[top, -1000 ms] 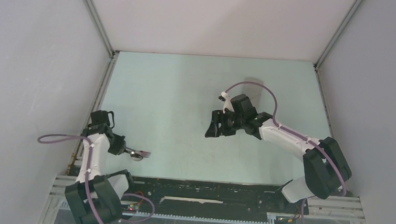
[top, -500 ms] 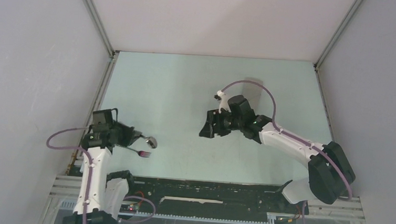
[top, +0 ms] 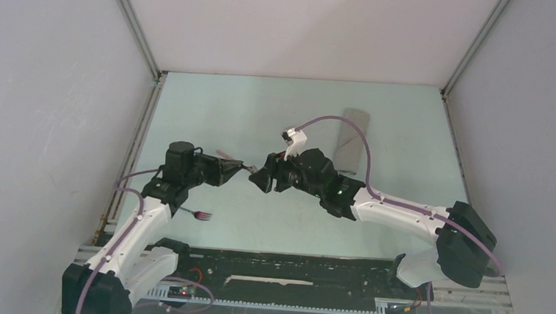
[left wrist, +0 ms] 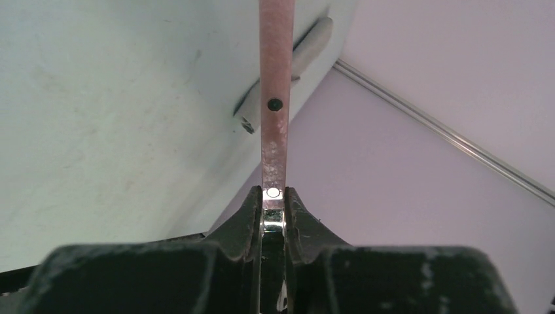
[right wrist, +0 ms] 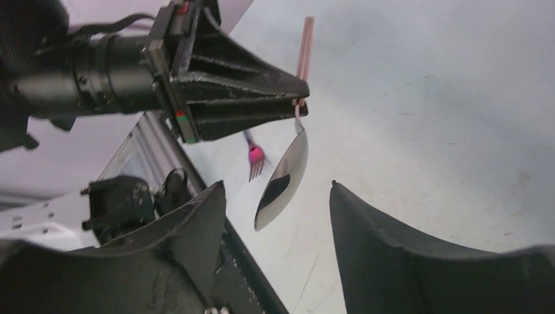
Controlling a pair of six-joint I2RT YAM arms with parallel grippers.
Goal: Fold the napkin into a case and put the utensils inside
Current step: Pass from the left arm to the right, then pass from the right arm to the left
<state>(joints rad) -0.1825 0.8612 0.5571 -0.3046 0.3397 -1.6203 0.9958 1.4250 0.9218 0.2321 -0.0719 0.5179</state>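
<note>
Napkin, folded to a narrow strip, lies flat far-R on table, well apart from both grippers. L gripper mid-table, nipped narrow on spoon where handle meets bowl, held off the table. R gripper faces it, jaws wide, flanking the bowl w/o touching. Fork lies on table nr front-L edge.

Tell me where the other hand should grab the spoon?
Probably the spoon by its shiny bowl, coming straight on from the right. The left hand pinches its thin neck, so the bowl hangs free, right in the gap of the open right hand.
</note>
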